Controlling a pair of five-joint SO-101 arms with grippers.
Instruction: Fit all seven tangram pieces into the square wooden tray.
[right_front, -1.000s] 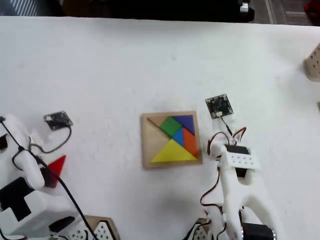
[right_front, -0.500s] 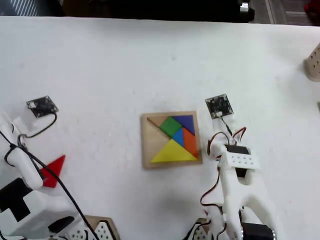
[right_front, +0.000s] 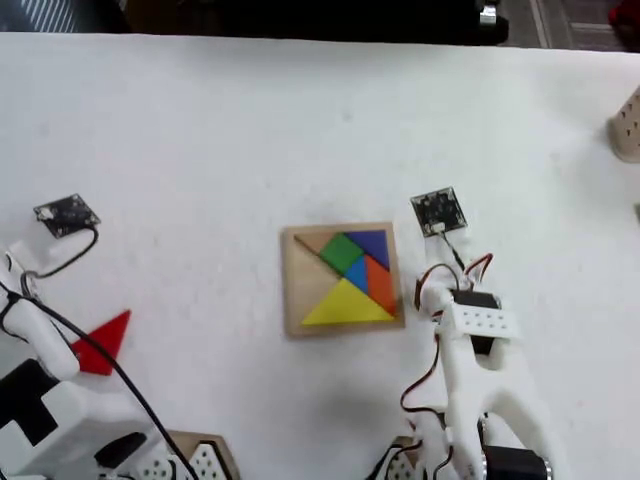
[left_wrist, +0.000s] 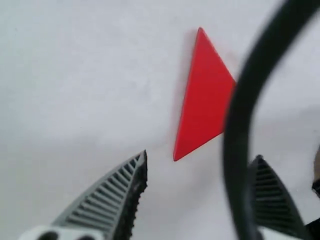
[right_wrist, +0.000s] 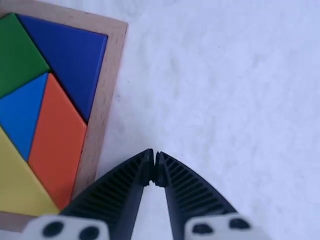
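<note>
The square wooden tray (right_front: 297, 285) lies mid-table and holds green (right_front: 341, 252), dark blue (right_front: 371, 244), light blue (right_front: 355, 273), orange (right_front: 379, 281) and yellow (right_front: 347, 303) pieces; its left part is bare wood. A red triangle (right_front: 103, 342) lies flat on the table far to the left. In the left wrist view my left gripper (left_wrist: 200, 159) stands open just short of the red triangle (left_wrist: 204, 97), nothing between its fingers. My right gripper (right_wrist: 154, 154) is shut and empty on the white table beside the tray's rim (right_wrist: 111, 95).
The left arm (right_front: 40, 335) with its black cable (left_wrist: 245, 125) stands at the table's front left; the right arm (right_front: 475, 345) stands at the front, right of the tray. A pale pegged object (right_front: 627, 125) sits at the far right edge. White tabletop lies all around the tray.
The left arm has swung leftward, uncovering more of the red triangle, which stays on the table. The right arm and the tray have not moved.
</note>
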